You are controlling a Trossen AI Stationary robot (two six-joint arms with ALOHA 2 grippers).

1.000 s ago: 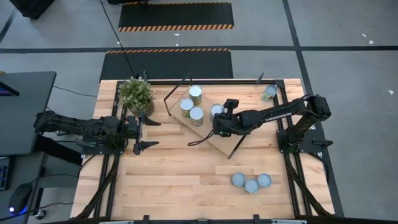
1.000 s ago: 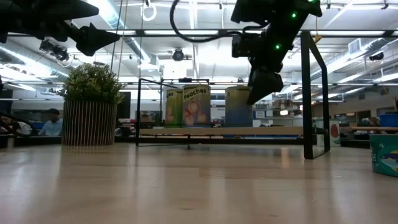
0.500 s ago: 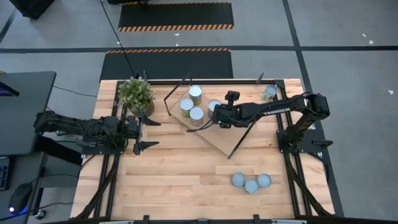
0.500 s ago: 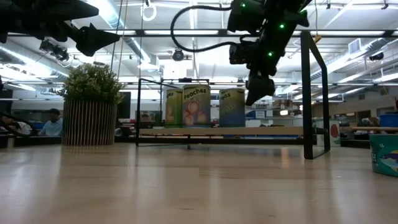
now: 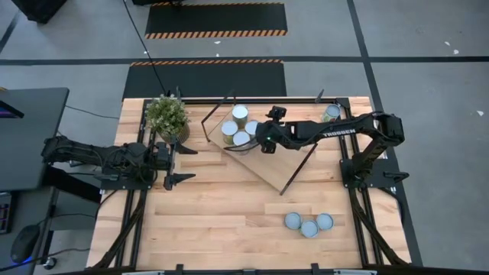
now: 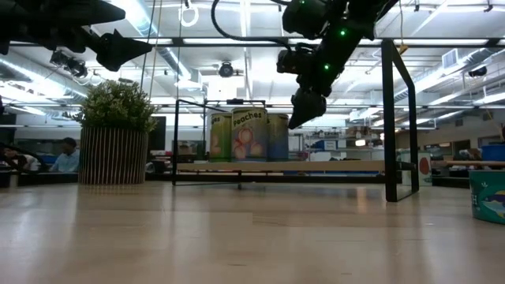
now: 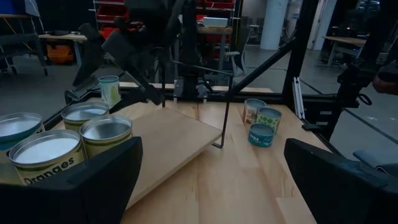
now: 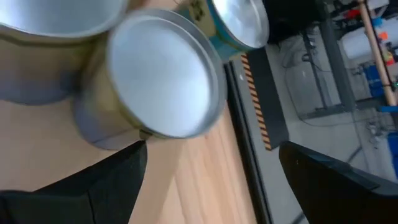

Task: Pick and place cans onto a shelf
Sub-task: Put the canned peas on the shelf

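Four cans [image 5: 241, 127] clustered at left end of shelf [image 5: 267, 164], just beside right gripper [image 5: 257, 138], fingers spread and empty above board; left gripper [image 5: 182, 163] open, idle near plant [image 5: 166, 114], well apart; three cans [image 5: 309, 223] on table [image 5: 214, 221] near front right.

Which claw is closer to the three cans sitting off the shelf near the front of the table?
The right claw, though neither is close. It hovers over the shelf, beyond the three cans. The left claw waits farther off, near the plant.
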